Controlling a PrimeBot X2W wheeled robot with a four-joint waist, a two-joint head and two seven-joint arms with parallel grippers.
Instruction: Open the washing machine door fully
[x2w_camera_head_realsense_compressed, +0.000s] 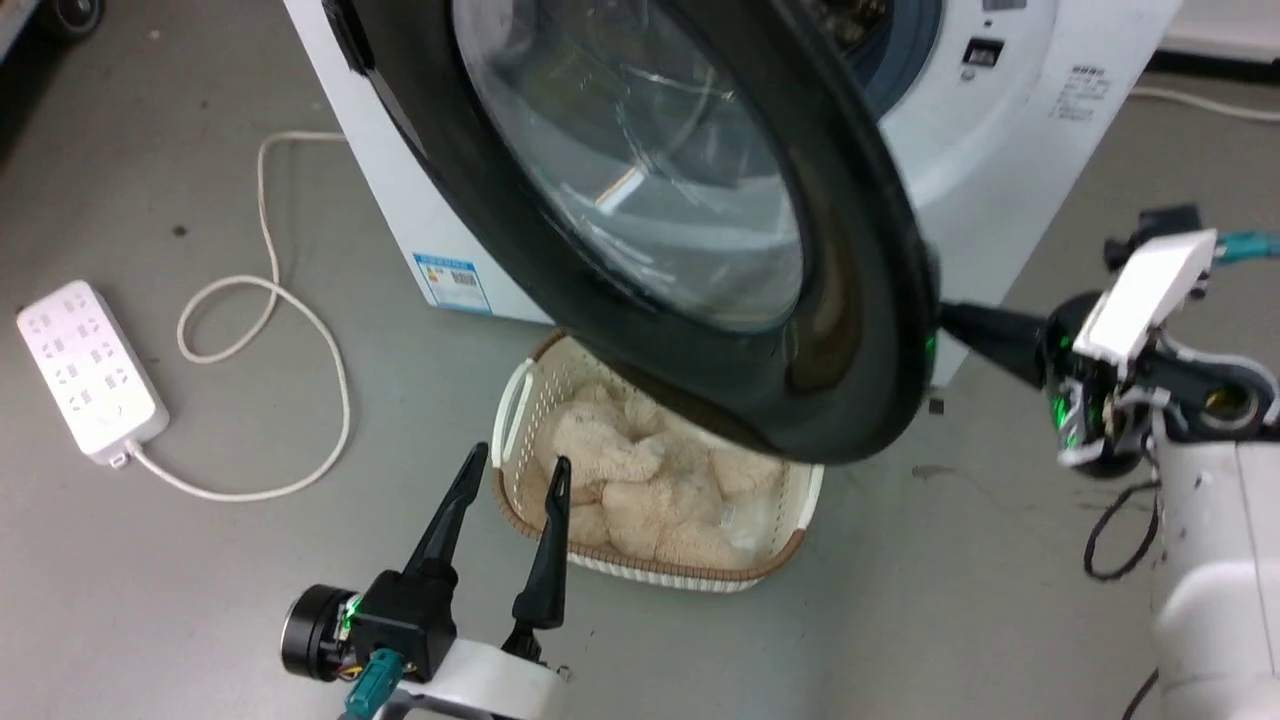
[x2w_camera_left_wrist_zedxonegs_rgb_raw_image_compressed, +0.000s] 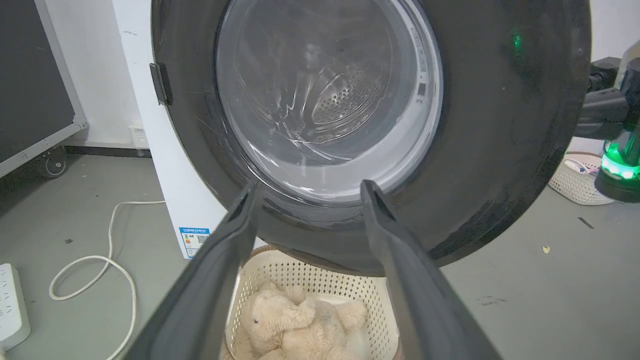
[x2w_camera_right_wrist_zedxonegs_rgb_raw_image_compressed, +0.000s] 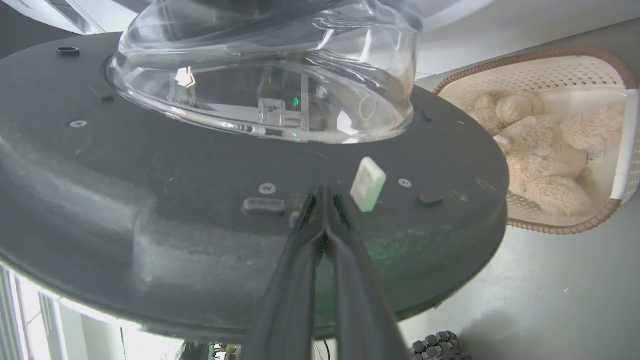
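The washing machine door (x2w_camera_head_realsense_compressed: 860, 300) hangs partly swung out from the white machine (x2w_camera_head_realsense_compressed: 1000, 180). It has a black rim and a clear bulging glass bowl (x2w_camera_right_wrist_zedxonegs_rgb_raw_image_compressed: 270, 75). My right gripper (x2w_camera_head_realsense_compressed: 950, 320) is shut, and its fingertips (x2w_camera_right_wrist_zedxonegs_rgb_raw_image_compressed: 325, 192) rest together against the door's inner black face (x2w_camera_right_wrist_zedxonegs_rgb_raw_image_compressed: 150, 190), beside a small white latch piece (x2w_camera_right_wrist_zedxonegs_rgb_raw_image_compressed: 368, 184). My left gripper (x2w_camera_head_realsense_compressed: 520, 462) is open and holds nothing. It hovers low in front of the door's outer face (x2w_camera_left_wrist_zedxonegs_rgb_raw_image_compressed: 500, 125), with its fingers framing the glass (x2w_camera_left_wrist_zedxonegs_rgb_raw_image_compressed: 309, 186).
A white basket (x2w_camera_head_realsense_compressed: 520, 400) holding a beige plush bear (x2w_camera_head_realsense_compressed: 640, 480) sits on the floor under the door's lower edge. A white power strip (x2w_camera_head_realsense_compressed: 90, 370) and looped cable (x2w_camera_head_realsense_compressed: 300, 320) lie at the left. Another small basket (x2w_camera_left_wrist_zedxonegs_rgb_raw_image_compressed: 575, 180) stands beyond the right arm.
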